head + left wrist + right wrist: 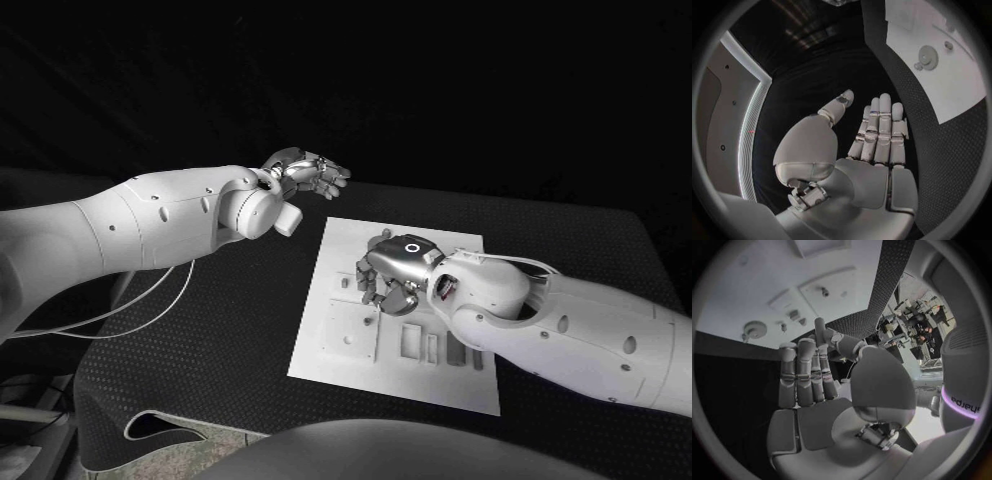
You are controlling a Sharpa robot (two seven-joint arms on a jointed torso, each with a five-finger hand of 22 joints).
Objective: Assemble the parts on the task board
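White and flat, the task board (346, 350) lies in the middle of the black table (188, 340), and the right hand holds a small cylindrical part while the left is empty. In the head view the right hand (392, 272) hangs over the middle of the board, its back turned up toward the camera and its fingers pointing down at the recesses; no fingertip touches the plate. In the right wrist view that hand (817, 385) has its fingers straight and close together, with the small cylindrical part between thumb and fingers. The left hand (306, 172) is raised clear of the board beyond its far left corner, fingers loosely extended; in the left wrist view (873, 140) the palm is bare and the fingers stand straight. The parts themselves are hard to make out: small pale pieces (351, 283) sit on the board just beside the right hand, and a round fitting (927, 56) shows on the board's surface. My judgement is that a placement is about to begin, and the main risk is blind contact: the right hand covers its target from above, so a descent slightly off line could nudge a piece out of its recess, or push the unclamped board across the table.
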